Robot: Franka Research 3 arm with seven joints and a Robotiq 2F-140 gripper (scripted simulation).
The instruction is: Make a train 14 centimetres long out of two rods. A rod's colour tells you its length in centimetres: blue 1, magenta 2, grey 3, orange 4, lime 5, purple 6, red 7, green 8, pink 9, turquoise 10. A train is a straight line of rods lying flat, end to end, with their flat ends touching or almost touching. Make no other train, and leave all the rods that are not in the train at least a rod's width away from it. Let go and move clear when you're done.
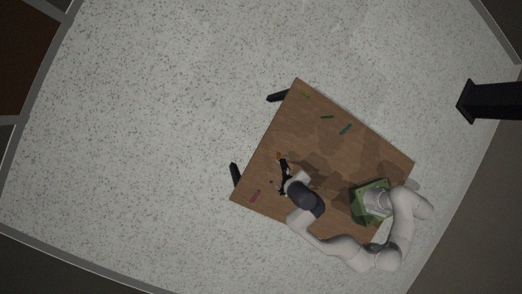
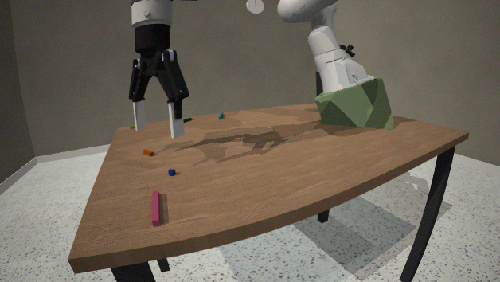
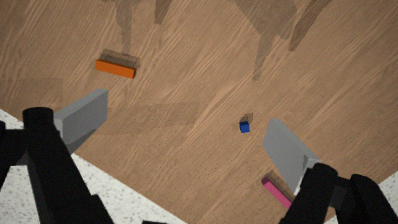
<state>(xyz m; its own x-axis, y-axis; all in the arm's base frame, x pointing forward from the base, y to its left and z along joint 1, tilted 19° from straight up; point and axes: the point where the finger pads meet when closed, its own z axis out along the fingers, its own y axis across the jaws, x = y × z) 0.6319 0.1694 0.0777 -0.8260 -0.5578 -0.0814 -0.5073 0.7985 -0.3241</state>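
My gripper (image 2: 158, 125) hangs open and empty above the table's left part; its fingers show in the wrist view (image 3: 185, 132). An orange rod (image 2: 148, 152) lies flat below and in front of it, also in the wrist view (image 3: 115, 68) and the overhead view (image 1: 278, 155). A small blue rod (image 2: 171, 172) lies nearer the front, between the fingers in the wrist view (image 3: 244, 127). A pink rod (image 2: 156, 208) lies near the front edge, partly hidden by a finger in the wrist view (image 3: 276, 192). A turquoise rod (image 1: 345, 129), a green rod (image 1: 327, 117) and a lime rod (image 1: 305, 94) lie at the far side.
The arm's green base block (image 2: 354, 104) stands on the table's back right corner. The table edge and the speckled floor (image 3: 125, 200) show under the gripper in the wrist view.
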